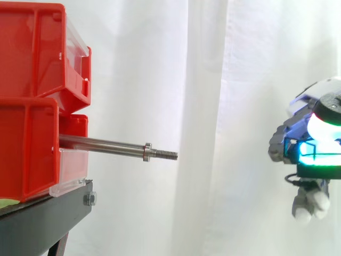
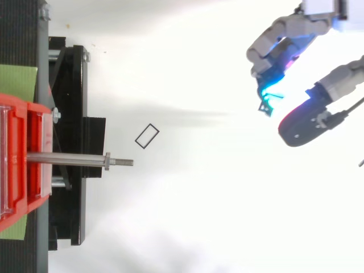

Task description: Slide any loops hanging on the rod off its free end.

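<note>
Hand sits off to the side, well apart from the rod, touching nothing. In the top view the fingers are loosely bent and spread, with a clear gap between the finger with the cyan-glowing fingertip and the dark fingertip with a red glow, and nothing is held in that gap. Side view shows the hand at the right edge, at about the rod's height, glowing cyan and green, with white pads hanging down below it, also free of any object. The rod is a plain metal bar sticking out level from the lower red bin toward the hand. It has a small collar near the tip and a short threaded end past that. The upper red bin is stacked on the lower one, and both sit on the black stand. From above, a thin dark rectangular loop lies flat on the white surface, tilted diagonally, near the rod's threaded end but not touching it, just off to one side of the rod line. The loop is between the stand and the hand, much closer to the stand. A green patch shows beside the bin on the stand top. The white curtain hangs behind everything.
</note>
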`<state>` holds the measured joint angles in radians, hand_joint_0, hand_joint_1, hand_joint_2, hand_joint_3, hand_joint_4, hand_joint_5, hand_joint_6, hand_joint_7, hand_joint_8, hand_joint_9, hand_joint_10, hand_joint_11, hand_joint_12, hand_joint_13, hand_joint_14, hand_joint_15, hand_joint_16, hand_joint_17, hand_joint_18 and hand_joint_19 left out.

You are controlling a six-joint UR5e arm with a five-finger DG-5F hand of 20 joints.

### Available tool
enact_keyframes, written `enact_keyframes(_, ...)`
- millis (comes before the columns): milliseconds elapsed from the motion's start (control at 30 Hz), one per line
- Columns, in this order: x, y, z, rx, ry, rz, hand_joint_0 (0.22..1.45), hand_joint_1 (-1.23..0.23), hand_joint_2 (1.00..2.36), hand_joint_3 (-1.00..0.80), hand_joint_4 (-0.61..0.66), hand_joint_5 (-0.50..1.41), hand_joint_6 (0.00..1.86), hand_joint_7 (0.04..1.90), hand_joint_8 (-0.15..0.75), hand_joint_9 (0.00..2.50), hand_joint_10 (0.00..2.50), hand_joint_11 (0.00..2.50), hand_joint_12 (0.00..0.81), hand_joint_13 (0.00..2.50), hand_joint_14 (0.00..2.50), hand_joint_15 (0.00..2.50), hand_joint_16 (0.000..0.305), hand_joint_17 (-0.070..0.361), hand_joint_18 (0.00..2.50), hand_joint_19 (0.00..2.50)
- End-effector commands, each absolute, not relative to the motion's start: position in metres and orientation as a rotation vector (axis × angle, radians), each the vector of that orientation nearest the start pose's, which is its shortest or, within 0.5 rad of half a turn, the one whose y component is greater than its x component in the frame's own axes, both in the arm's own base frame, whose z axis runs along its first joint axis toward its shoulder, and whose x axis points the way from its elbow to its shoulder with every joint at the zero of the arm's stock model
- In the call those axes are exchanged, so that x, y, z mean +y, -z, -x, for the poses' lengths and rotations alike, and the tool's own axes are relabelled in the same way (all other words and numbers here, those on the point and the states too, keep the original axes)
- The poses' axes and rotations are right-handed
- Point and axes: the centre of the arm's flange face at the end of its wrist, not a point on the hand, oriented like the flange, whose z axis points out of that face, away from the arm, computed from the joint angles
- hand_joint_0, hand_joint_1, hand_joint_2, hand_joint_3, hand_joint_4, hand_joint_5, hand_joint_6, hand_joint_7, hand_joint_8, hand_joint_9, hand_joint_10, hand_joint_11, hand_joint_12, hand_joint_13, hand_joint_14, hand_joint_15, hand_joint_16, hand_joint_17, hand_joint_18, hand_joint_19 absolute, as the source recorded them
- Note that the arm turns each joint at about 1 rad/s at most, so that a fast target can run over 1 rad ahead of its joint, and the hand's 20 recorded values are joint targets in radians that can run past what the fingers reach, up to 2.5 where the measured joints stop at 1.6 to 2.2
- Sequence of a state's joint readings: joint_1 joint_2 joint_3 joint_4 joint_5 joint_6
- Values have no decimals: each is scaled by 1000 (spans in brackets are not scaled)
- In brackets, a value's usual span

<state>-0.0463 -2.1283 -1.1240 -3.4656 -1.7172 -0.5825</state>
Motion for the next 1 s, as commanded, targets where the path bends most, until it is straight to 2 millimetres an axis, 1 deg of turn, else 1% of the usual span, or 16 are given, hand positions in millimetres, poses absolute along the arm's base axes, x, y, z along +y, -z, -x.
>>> enact_keyframes(0, -148, -363, -647, 1933, -560, -717, 613, -627, 1008, -417, 121, -201, 754, 1363, 307, 968, 19, 638, 329, 641, 0, 0, 52, 117, 722, 151)
enact_keyframes(100, -146, -363, -647, 1941, -549, -695, 615, -622, 1008, -422, 118, -204, 756, 1349, 303, 1035, 23, 746, 327, 659, 0, 0, 52, 116, 732, 147)
enact_keyframes(133, -145, -363, -647, 1941, -551, -695, 615, -621, 1008, -425, 120, -204, 757, 1341, 308, 1092, 25, 830, 325, 665, 0, 0, 51, 116, 732, 151)
enact_keyframes(233, -143, -362, -648, 1939, -561, -706, 616, -618, 1007, -429, 124, -204, 756, 1330, 316, 1193, 26, 980, 316, 682, 1, 0, 51, 115, 738, 157)
enact_keyframes(333, -141, -363, -648, 1931, -570, -723, 616, -616, 1007, -433, 125, -204, 754, 1334, 315, 1212, 26, 996, 318, 694, 0, 7, 51, 115, 743, 159)
enact_keyframes(367, -141, -363, -648, 1931, -570, -723, 616, -615, 1007, -434, 127, -204, 752, 1346, 318, 1248, 27, 1047, 319, 705, 1, 12, 51, 114, 745, 156)
enact_keyframes(467, -141, -358, -647, 1932, -571, -744, 616, -612, 1006, -438, 130, -204, 750, 1340, 328, 1322, 25, 1122, 319, 727, 0, 27, 51, 114, 749, 166)
enact_keyframes(567, -141, -351, -648, 1920, -580, -749, 615, -611, 1005, -442, 123, -204, 749, 1352, 318, 1258, 25, 1046, 320, 729, 0, 22, 51, 115, 751, 162)
enact_keyframes(667, -141, -348, -650, 1897, -589, -750, 615, -610, 1006, -442, 124, -206, 750, 1356, 321, 1124, 25, 881, 319, 701, 0, 13, 51, 115, 750, 161)
enact_keyframes(733, -141, -347, -650, 1895, -591, -750, 615, -609, 1005, -442, 128, -206, 752, 1342, 324, 1021, 23, 770, 321, 698, 0, 11, 51, 116, 752, 160)
enact_keyframes(800, -141, -347, -650, 1895, -591, -750, 614, -610, 1007, -441, 123, -206, 752, 1349, 326, 985, 20, 712, 323, 694, 0, 7, 51, 116, 749, 154)
enact_keyframes(933, -141, -348, -650, 1895, -589, -747, 615, -606, 1006, -438, 123, -207, 755, 1337, 315, 837, 16, 514, 324, 676, 0, 0, 52, 116, 749, 153)
enact_keyframes(967, -141, -347, -650, 1897, -590, -746, 615, -606, 1006, -439, 123, -207, 755, 1336, 315, 832, 15, 504, 323, 674, 0, 0, 52, 116, 748, 149)
